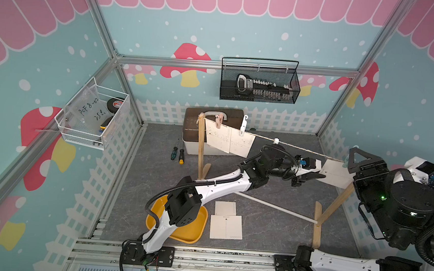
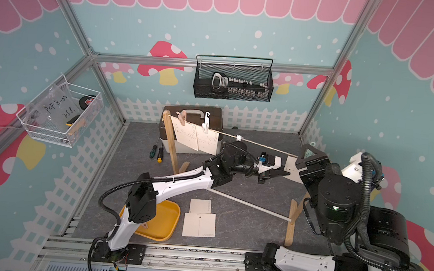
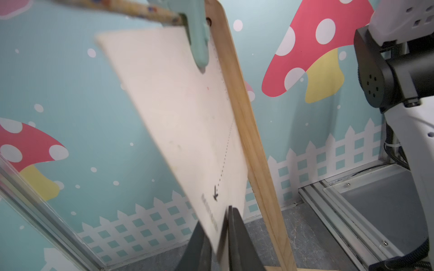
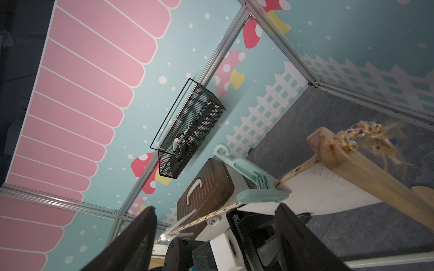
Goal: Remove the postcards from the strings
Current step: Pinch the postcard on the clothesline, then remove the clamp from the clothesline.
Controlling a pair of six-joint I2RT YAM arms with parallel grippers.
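The left gripper point(image 3: 216, 217) is clamped on the lower corner of a postcard point(image 3: 178, 105) pegged to the twine point(image 1: 302, 147) above it. The right gripper point(image 4: 216, 207) hovers, jaws apart, just short of the mint peg point(image 3: 199, 42), which likely needs pinching open next.

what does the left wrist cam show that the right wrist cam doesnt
Only the left wrist: the printed arrow on the hanging postcard, with the left gripper shut on the corner beside it. Only the right wrist: the right gripper open, the black mesh basket and the brown case. Both: that postcard, its mint peg, the string and a wooden post.
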